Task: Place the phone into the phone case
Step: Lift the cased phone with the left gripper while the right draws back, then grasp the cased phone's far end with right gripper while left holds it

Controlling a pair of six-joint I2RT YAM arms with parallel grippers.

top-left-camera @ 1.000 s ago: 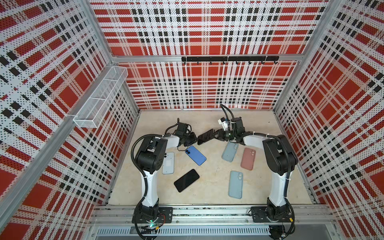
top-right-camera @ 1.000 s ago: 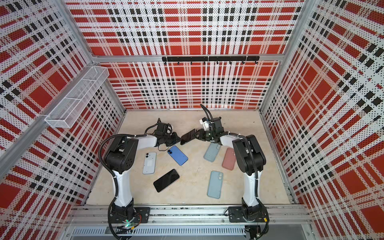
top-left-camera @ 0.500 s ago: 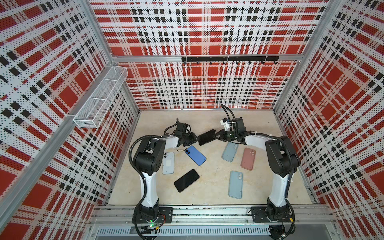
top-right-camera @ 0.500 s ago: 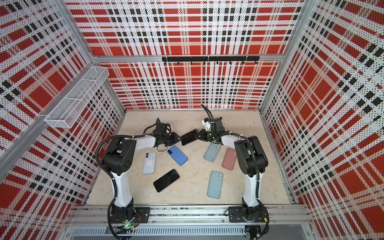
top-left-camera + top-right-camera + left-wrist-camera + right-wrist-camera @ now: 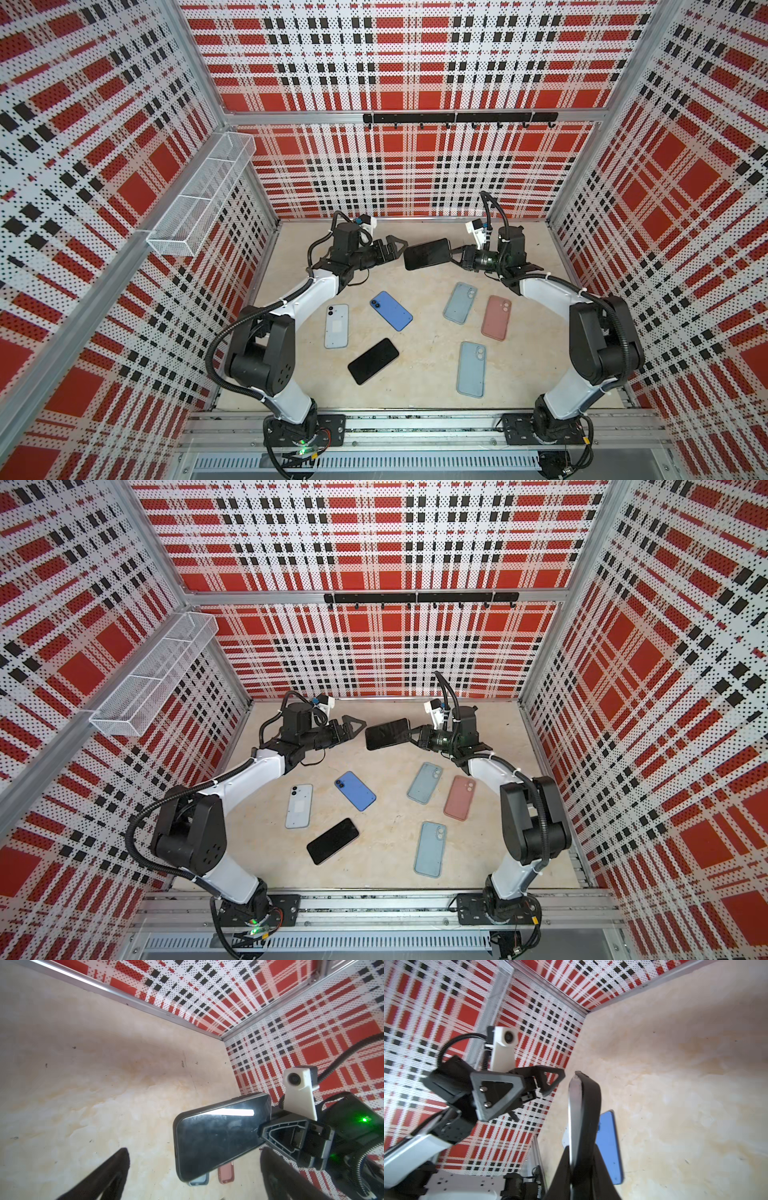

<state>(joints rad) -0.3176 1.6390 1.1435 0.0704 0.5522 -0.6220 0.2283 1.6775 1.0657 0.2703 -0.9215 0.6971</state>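
A black phone (image 5: 428, 253) (image 5: 387, 733) hangs level above the back of the table. My right gripper (image 5: 455, 254) (image 5: 580, 1157) is shut on its right end. In the right wrist view the phone (image 5: 583, 1109) shows edge-on between the fingers. My left gripper (image 5: 397, 251) (image 5: 193, 1155) is open just left of the phone's free end, with a small gap and nothing between its fingers. Three phone cases lie face down to the right: grey-blue (image 5: 460, 302), pink (image 5: 496, 318) and light blue (image 5: 471, 369).
Three more phones lie left of the middle: white (image 5: 336, 326) and blue, back up, and black, screen up (image 5: 373, 360). Plaid walls close in the table on three sides. A wire basket (image 5: 203, 199) hangs on the left wall.
My left gripper has opened, let go of the phone's left end and drawn back a little. The right gripper keeps hold of the phone and has lifted it higher.
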